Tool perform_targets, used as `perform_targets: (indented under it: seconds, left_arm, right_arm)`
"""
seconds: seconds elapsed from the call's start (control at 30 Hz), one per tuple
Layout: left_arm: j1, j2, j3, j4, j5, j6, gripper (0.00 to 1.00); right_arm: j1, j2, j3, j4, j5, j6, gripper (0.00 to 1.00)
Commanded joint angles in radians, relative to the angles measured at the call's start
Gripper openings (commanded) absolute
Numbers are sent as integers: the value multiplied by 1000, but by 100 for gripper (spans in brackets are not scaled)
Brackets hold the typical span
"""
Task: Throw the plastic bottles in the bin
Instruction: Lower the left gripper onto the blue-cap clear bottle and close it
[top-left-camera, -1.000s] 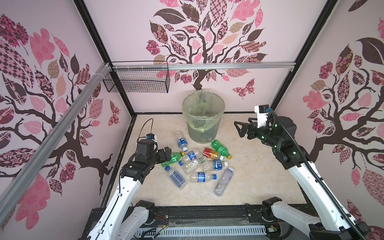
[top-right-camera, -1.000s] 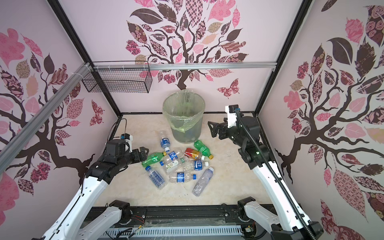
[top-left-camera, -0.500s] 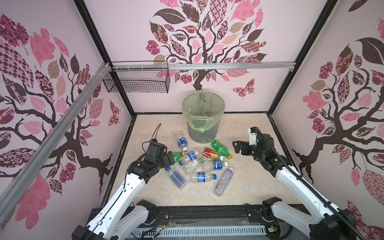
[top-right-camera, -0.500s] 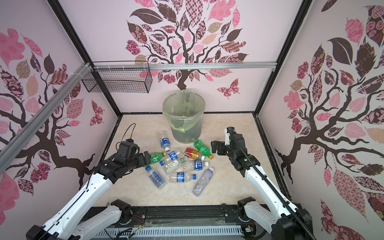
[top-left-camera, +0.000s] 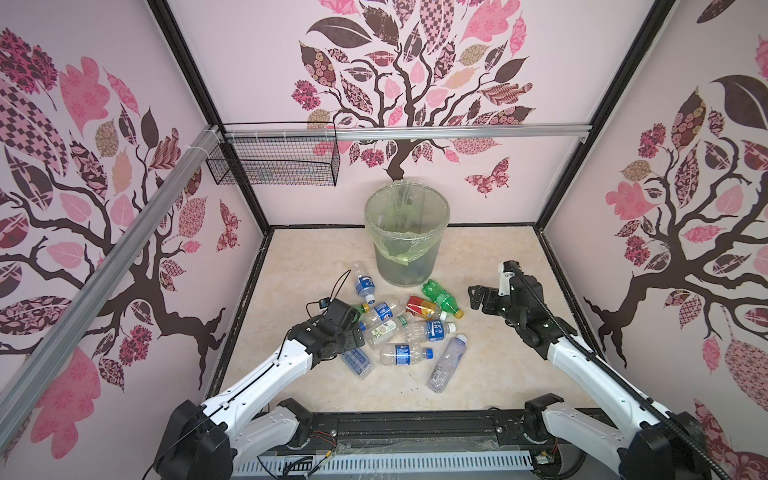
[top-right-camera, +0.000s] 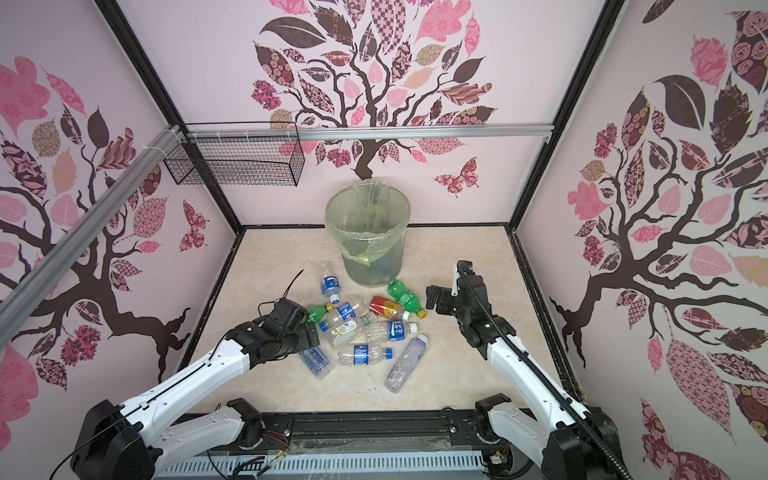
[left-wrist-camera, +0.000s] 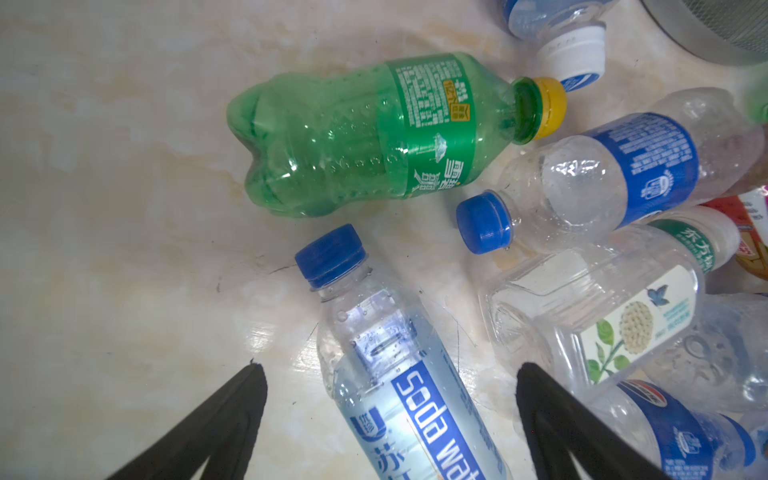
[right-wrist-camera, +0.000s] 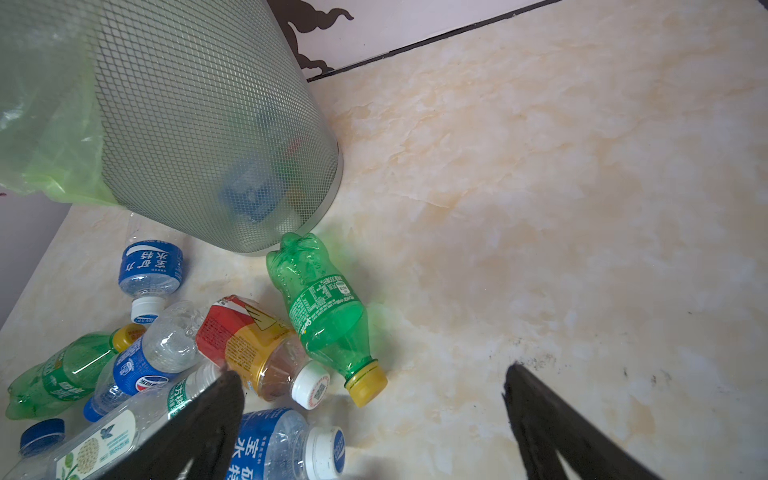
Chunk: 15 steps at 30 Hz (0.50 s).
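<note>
Above bottles (top-left-camera: 405, 354), left claw (left-wrist-camera: 386, 370) lowered, right claw (right-wrist-camera: 370, 374) lowered

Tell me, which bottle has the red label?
The white-capped bottle beside the green bottle by the bin. Its label is red and yellow; the other labels are blue, green or white.

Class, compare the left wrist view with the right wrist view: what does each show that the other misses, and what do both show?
Only the left wrist view: the label of the soda water bottle, lying between the tips of the open left claw. Only the right wrist view: the green bag lining the bin, the green bottle beside it, and the open right claw. Both: the other green bottle, the flower-label bottle and the marble floor.
</note>
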<state>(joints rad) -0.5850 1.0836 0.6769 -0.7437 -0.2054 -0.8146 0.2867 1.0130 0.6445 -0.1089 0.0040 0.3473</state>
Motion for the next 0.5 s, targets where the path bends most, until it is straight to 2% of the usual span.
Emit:
perform_targets:
  seconds: [0.0, 0.47]
  left_arm:
    - [-19, 15, -43, 60, 28, -70, 98]
    - [-33, 47, -140, 140, 45, -110, 89]
  right_arm:
    - [0, 7, 4, 20, 18, -4, 100]
    - [0, 0, 9, 16, 16, 13, 100]
